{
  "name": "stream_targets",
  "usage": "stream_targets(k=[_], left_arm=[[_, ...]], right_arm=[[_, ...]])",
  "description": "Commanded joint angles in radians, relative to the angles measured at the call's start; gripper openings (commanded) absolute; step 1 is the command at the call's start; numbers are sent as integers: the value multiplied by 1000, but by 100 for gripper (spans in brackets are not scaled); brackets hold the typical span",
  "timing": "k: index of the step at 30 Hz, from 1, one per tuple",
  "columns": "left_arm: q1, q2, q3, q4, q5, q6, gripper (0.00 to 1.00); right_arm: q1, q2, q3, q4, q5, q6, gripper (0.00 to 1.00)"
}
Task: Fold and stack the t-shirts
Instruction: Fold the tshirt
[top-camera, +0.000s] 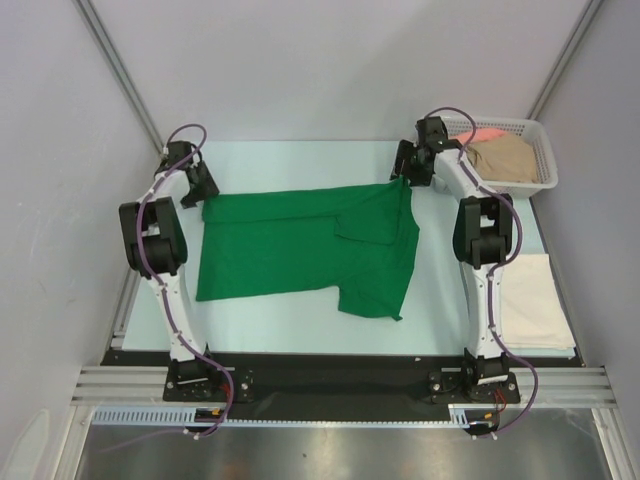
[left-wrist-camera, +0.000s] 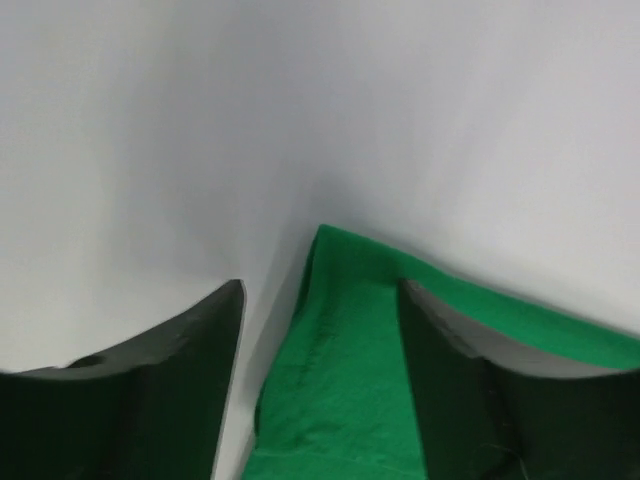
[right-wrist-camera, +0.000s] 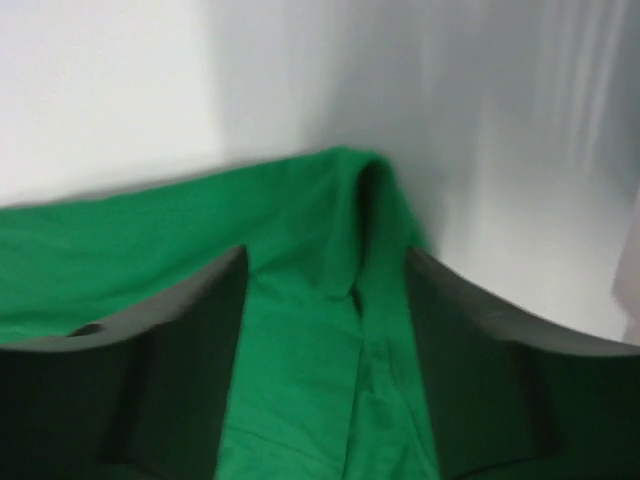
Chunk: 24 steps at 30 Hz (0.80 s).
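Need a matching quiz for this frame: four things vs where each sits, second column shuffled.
1 green t-shirt
2 cream-white t-shirt
3 tan t-shirt
4 left hand

a in the mesh basket, far right
b at the green t-shirt's far left corner
c spread across the table middle
d folded, near right edge

Pairs: 1-c, 2-d, 3-a, 4-b
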Motion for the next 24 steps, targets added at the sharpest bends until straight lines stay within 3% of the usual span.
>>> stream_targets(k=[1, 4, 5, 7, 10, 14, 15, 18, 24], left_arm=[[8, -107, -13, -41, -71, 6, 74], [7, -206, -65, -86, -162, 9, 83], [5, -235, -80, -98, -212, 7, 97], [4, -324, -141, -135, -255, -11, 100], [-4, -445, -250, -175, -285, -49, 100], [-10, -660, -485, -169, -199, -124, 93], [-13, -708, -595, -161, -137, -135, 90], [-64, -900, -790, -170, -128, -160, 81], [-93, -1154, -1008, -270, -134, -328, 76]], right_arm=[[-6, -31, 83, -161, 142, -26, 72], [-12, -48, 157, -303, 278, -30, 84], [-13, -74, 163, -331, 325, -24, 86], [-9, -118, 137, -362, 344, -9, 92], [6, -240, -19, -330, 326, 22, 95], [68, -402, -290, -272, 101, 66, 94], [85, -507, -455, -205, 67, 69, 93], [179, -654, -719, -112, -30, 73, 89], [285, -925, -1040, -69, -173, 53, 86]])
